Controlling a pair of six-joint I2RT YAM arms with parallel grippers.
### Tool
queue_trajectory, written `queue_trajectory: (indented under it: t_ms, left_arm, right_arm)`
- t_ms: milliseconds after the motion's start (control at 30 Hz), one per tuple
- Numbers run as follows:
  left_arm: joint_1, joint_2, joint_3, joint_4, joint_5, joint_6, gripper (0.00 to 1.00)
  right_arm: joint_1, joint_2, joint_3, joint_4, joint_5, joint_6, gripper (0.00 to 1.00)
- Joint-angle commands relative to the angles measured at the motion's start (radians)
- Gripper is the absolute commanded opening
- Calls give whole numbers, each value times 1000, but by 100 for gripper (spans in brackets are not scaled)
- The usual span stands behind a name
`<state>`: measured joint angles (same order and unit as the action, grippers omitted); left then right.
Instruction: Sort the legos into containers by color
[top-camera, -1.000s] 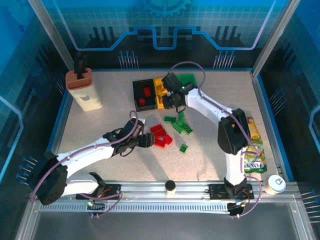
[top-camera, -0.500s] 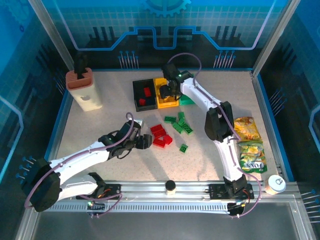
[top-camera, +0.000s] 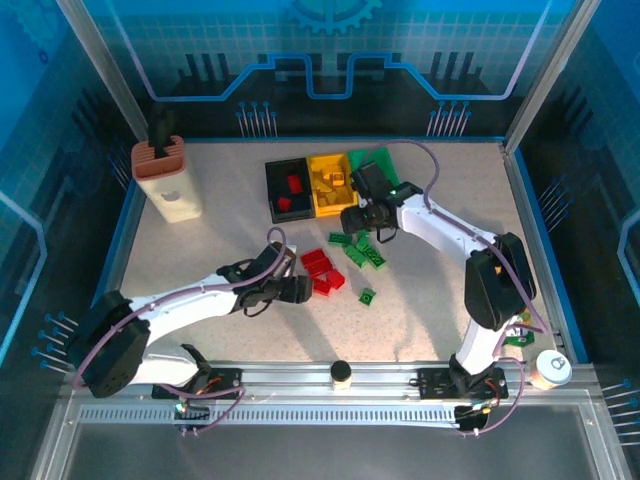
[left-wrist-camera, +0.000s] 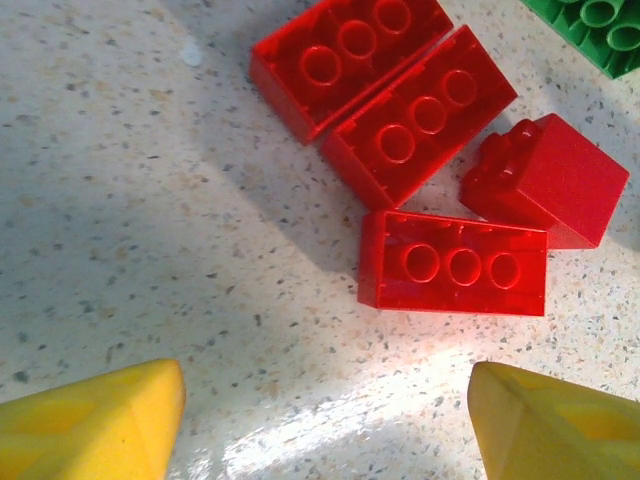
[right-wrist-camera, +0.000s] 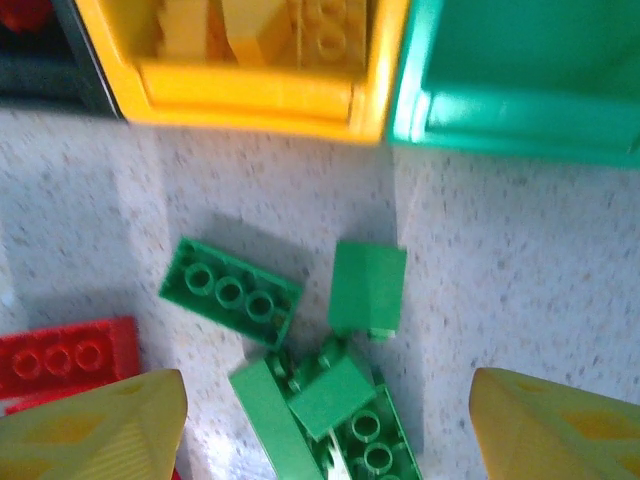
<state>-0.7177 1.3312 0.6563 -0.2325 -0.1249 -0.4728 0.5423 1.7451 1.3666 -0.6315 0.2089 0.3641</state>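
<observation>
Pickup is in hand: left pincer (left-wrist-camera: 322, 420), tips apart and empty, hangs over red legos (left-wrist-camera: 452, 262) on the desk (top-camera: 200, 240), right pincer (right-wrist-camera: 325, 430), likewise apart, over green legos (right-wrist-camera: 232, 292) just near of the green bin (right-wrist-camera: 520, 125); each next needs lowering astride one brick, then closing.

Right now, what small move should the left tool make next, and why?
Probably move the left tool forward onto the nearest red brick and close. Its jaws stand open and empty, this brick lies flat just ahead of them, and the black bin holds red bricks.
</observation>
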Motion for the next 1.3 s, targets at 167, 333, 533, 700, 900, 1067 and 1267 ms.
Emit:
queue_trajectory:
  t_ms: [167,333,533,700,900,1067,1267]
  left_arm:
    - [-74,171,137,-4,27,17,81]
    - [-101,284,231,-85,-43,24,86]
    - [-115,386,318,-163,-108,34,86]
    - [-122,429,345,-172,-108,46,82]
    - [-133,435,356,-180,-125,53,61]
    - [-131,375,364,-214,-164,59,54]
    - [-44,263,395,-237,-144,103,54]
  right_arm:
    - [2,-102,-182,103,-25,63,75]
    - [-10,-142,-242,118,-27,72,75]
    - [-35,-189,-310,143,-38,84,75]
    - [-56,-210,-363,165,-51,96,75]
    - [-61,-219,-393,188,-64,110,75]
    - [-62,-219,-410,205,-72,119,75]
    - [-64,-226,-443,231,-80,125,75]
